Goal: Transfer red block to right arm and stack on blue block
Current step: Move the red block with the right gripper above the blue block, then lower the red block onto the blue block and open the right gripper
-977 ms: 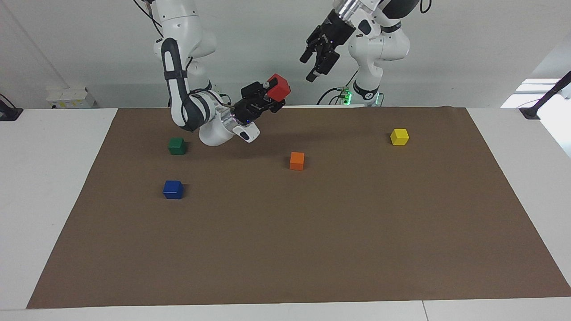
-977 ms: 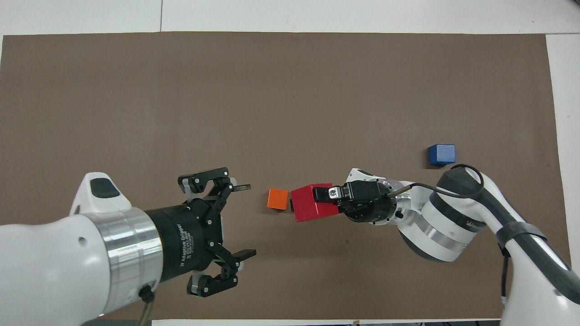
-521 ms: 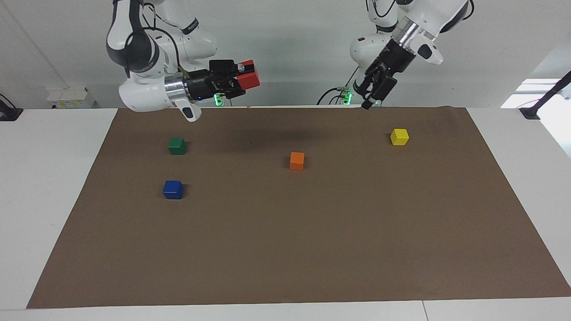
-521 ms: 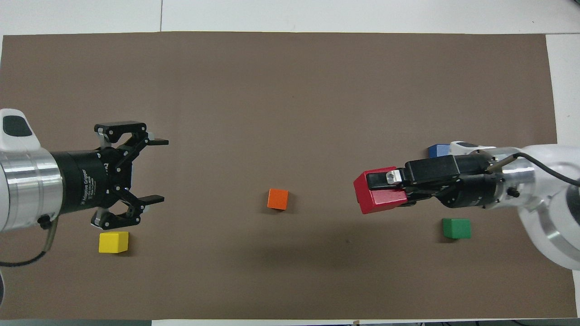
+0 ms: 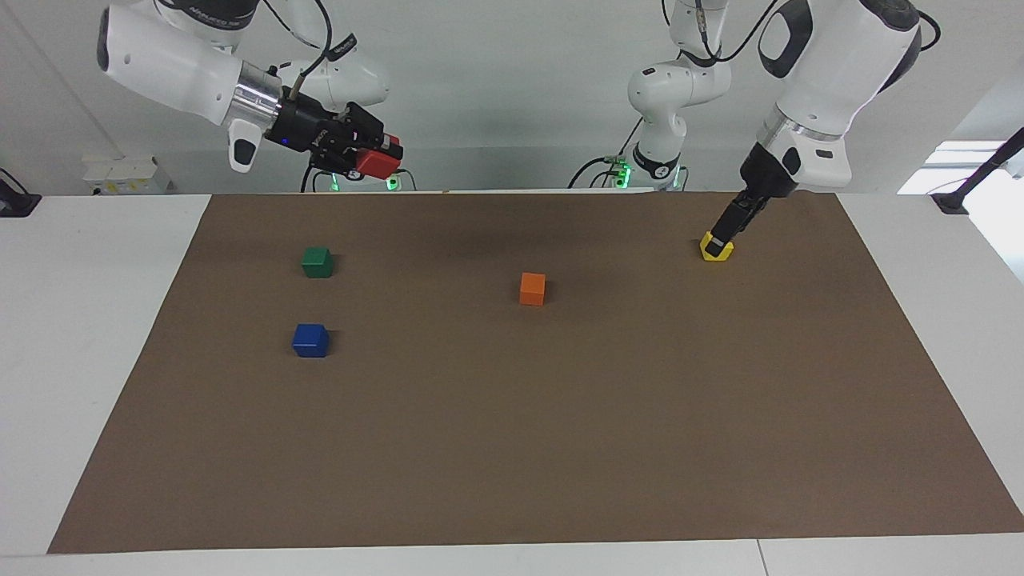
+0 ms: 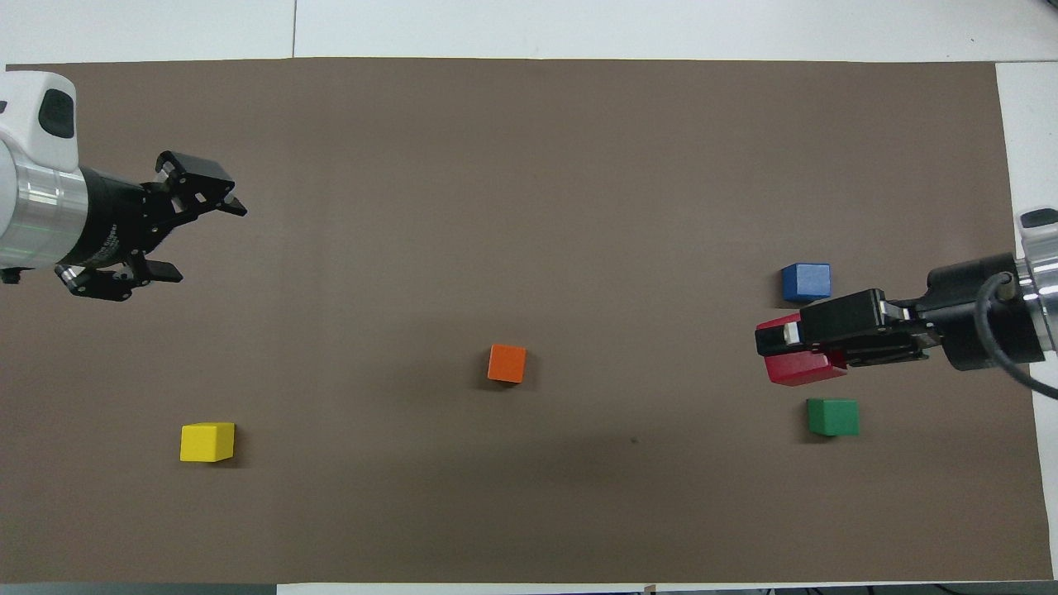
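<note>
Our right hand (image 5: 370,162) pinches the red block (image 5: 378,162) high up, not yet over the blue block (image 5: 310,340). A tilted drop could make it slide off. Our left hand (image 6: 169,227) moves away, spread.

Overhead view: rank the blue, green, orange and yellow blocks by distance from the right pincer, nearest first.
1. blue block and green block: both at the right arm's end, flanking the right pincer; too close to call.
2. orange block: mid-mat.
3. yellow block: toward the left arm's end.
</note>
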Controlling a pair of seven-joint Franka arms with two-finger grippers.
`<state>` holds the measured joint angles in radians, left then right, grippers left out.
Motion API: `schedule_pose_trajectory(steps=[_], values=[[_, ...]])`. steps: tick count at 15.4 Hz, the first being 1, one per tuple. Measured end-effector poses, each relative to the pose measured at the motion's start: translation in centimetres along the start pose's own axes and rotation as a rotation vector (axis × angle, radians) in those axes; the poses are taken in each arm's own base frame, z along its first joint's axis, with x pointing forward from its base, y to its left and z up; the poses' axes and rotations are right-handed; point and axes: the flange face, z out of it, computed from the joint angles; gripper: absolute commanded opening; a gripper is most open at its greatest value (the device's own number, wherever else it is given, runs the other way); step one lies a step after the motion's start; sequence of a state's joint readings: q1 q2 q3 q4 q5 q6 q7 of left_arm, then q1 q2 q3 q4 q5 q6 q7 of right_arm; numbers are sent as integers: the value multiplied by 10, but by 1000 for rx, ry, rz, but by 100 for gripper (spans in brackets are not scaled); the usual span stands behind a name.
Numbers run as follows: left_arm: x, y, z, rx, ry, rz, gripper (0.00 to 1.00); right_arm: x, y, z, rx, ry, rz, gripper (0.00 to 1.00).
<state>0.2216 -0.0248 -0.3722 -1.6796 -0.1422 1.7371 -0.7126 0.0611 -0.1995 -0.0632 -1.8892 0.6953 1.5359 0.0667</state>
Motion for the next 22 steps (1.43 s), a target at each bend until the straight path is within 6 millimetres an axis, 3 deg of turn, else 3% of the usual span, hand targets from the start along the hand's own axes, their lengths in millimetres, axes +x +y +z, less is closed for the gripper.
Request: schedule_pose_trajectory(steps=[2,5,9,12,16,22], values=[[11,-15,-5,83,-6,139,100,0,7,-1,-182,19,-19,0],[18,-29,-11,212,-33,399,100,10,9,13,-465,78,-87,0],[20,-35,-9,251,-59,510,100,26,29,26,-657,122,-118,0],[14,-37,2,276,-107,518,100,42,56,38,-714,175,-126,0],[5,-44,23,304,-146,518,100,69,91,70,-723,219,-126,0],[17,-52,22,241,-114,491,100,97,152,105,-771,277,-70,0]])
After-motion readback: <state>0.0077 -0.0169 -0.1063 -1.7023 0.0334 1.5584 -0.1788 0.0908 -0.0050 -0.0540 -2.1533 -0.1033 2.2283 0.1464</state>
